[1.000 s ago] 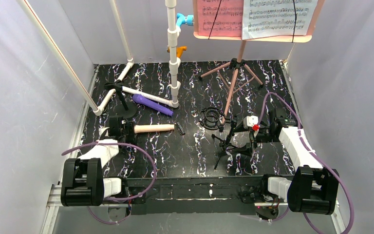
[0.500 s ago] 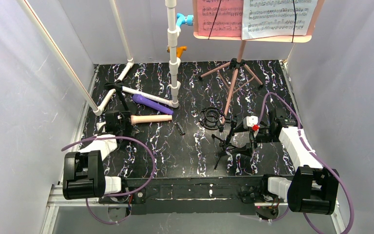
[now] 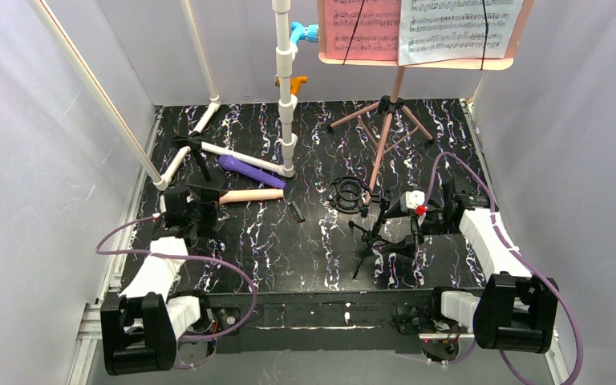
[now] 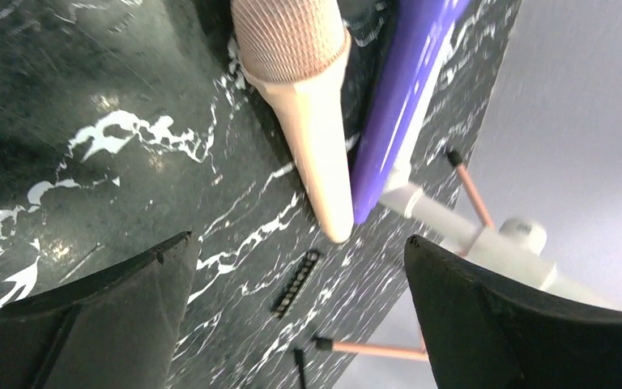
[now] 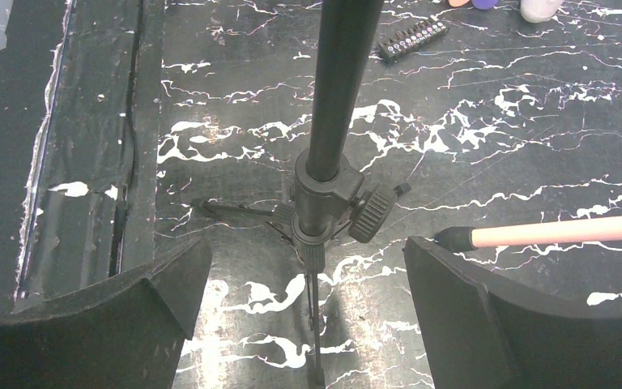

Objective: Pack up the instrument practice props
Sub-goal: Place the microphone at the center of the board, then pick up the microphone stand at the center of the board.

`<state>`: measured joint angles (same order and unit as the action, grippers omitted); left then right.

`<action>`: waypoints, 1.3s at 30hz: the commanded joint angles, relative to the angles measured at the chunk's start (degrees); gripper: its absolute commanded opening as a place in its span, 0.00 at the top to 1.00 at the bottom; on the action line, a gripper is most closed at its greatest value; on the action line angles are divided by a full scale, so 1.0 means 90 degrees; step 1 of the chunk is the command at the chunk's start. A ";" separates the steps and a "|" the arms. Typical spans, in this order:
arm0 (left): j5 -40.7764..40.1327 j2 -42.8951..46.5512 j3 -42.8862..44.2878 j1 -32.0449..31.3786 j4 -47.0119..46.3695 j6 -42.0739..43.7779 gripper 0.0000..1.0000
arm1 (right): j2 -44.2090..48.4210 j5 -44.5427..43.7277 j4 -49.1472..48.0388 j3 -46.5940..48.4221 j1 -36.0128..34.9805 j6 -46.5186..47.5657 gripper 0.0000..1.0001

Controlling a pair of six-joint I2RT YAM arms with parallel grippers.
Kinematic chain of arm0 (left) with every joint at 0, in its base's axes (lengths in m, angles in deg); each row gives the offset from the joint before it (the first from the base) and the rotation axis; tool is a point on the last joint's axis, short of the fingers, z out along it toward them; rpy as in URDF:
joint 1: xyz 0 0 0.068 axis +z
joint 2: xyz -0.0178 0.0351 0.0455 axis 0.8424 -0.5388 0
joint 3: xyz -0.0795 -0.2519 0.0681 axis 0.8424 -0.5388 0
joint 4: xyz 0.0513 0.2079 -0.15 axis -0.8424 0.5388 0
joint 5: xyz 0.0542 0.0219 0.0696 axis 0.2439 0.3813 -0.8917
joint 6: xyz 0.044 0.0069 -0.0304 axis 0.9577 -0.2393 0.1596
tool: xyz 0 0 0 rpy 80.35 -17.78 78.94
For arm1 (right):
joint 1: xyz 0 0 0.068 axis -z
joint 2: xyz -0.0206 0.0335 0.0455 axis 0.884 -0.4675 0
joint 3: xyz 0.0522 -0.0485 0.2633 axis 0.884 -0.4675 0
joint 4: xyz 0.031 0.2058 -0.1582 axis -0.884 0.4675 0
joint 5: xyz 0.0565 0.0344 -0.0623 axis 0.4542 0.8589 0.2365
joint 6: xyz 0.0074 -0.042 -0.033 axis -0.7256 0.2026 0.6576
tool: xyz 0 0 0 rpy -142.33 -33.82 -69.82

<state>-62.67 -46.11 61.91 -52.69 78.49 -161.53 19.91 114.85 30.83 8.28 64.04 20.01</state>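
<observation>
The beige-pink tube point(image 3: 250, 195) lies flat near the desk's point(image 3: 321, 257) left edge, its far end just beside the purple tube point(image 3: 250, 171). A sound grasp would take it mid-body, clear of the purple one. The left gripper point(image 4: 296, 243) hangs low at its meshed end, arm stretched forward, jaws wide and empty. The right gripper point(image 5: 308, 243) is open too, either side of the black stand point(image 5: 324, 162).

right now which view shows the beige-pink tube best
Top external: the beige-pink tube shows along nearly its whole length, lying beside the purple tube. Left wrist shows it close but cropped at the top edge; right wrist catches at most a sliver.
</observation>
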 commanded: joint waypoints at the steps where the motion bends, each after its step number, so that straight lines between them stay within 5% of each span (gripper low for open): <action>1: 0.0889 0.0471 -0.0043 0.0033 0.0536 0.1231 0.02 | -0.0008 0.0073 0.0095 0.0040 0.0041 0.0080 0.02; 11: 0.3751 0.0925 -0.0088 -0.0027 0.0291 0.3499 0.02 | -0.0033 0.0076 0.0066 0.0079 0.0049 -0.0073 0.01; 16: 0.4440 0.1413 -0.0304 -0.1009 -0.0551 0.4019 0.02 | -0.0051 0.0056 0.0057 0.0094 0.0077 -0.0104 0.02; 23: 0.2806 0.2406 -0.0536 -0.3592 -0.0821 0.5713 0.02 | -0.0073 0.0014 0.0028 0.0100 0.0099 -0.0178 0.01; 27: 0.1683 0.2609 -0.1184 -0.4960 -0.2369 0.6042 0.02 | -0.0082 0.0016 0.0008 0.0094 0.0137 -0.0221 0.01; 32: 0.0371 0.1389 -0.0667 -0.6688 -0.3079 0.7093 0.02 | -0.0091 0.0017 -0.0049 0.0091 0.0177 -0.0347 0.01; 39: -0.0953 -0.0546 0.0199 -0.7943 -0.4036 0.8312 0.02 | -0.0110 -0.0008 -0.0222 0.0099 0.0215 -0.0669 0.02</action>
<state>-60.42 -45.01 59.34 -120.42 51.01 -95.70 19.15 114.45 30.00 8.28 65.57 16.03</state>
